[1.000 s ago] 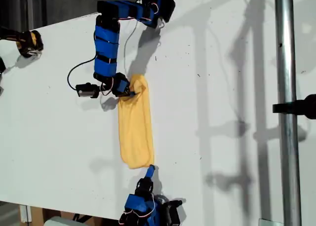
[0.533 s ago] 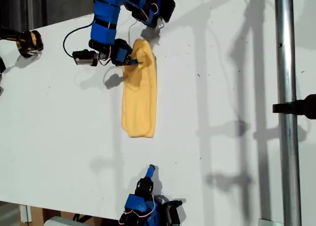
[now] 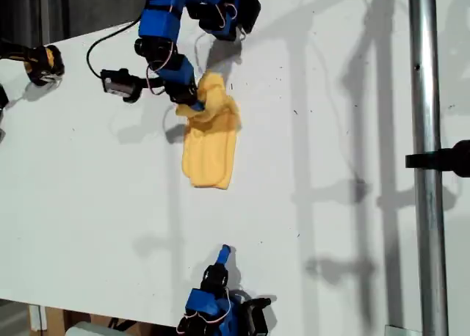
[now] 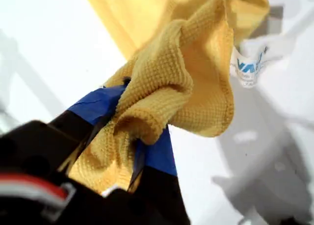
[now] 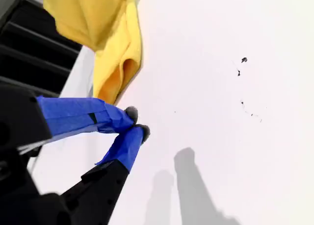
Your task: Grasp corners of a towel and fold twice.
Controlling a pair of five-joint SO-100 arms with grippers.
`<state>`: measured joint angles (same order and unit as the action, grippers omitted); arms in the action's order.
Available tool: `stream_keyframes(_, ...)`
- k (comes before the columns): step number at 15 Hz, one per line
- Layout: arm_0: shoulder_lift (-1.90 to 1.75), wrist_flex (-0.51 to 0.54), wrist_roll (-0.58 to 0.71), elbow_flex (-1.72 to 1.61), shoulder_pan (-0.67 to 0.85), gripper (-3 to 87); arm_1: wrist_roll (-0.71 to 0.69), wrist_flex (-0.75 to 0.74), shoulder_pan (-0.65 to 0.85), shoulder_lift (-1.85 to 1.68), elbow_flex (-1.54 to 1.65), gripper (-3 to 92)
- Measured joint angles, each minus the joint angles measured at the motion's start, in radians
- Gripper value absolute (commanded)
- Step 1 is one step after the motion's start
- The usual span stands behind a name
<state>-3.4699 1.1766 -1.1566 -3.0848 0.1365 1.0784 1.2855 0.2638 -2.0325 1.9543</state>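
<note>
First wrist view: my first tool [image 4: 130, 136] pinches a bunched towel [image 3: 209, 141] end, likely to carry it over for a fold; my second tool [image 5: 135, 123], near shut and holding nothing, idles well apart from it.

My first gripper [image 3: 197, 104] pinches the bunched towel [image 3: 210, 145].

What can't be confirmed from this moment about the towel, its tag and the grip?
- Which corner my first gripper holds: in the first wrist view the towel bunches over the jaws, hiding the hem.
- Tag text: blurred in the first wrist view, too small in the exterior view.
- Layers in the towel: the top fold hides those under it in the exterior view.
- Towel beyond its near end: cut off by the second wrist view's edge.
</note>
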Motion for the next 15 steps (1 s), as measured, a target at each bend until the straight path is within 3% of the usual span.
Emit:
stream_keyframes(4,0.000,0.000,0.000,0.000,0.000,1.4,-0.103,-0.069,-0.005,0.502,-0.463,-0.1)
stream_keyframes(10,0.000,0.000,0.000,0.000,0.000,2.3,-0.107,-0.245,0.006,0.862,-0.601,0.2)
stream_keyframes(14,0.000,0.000,0.000,0.000,0.000,2.5,-0.107,-0.275,0.014,0.940,-0.692,46.4)
stream_keyframes(15,0.000,0.000,0.000,0.000,0.000,2.6,-0.121,-0.287,0.014,0.939,-0.701,47.9)
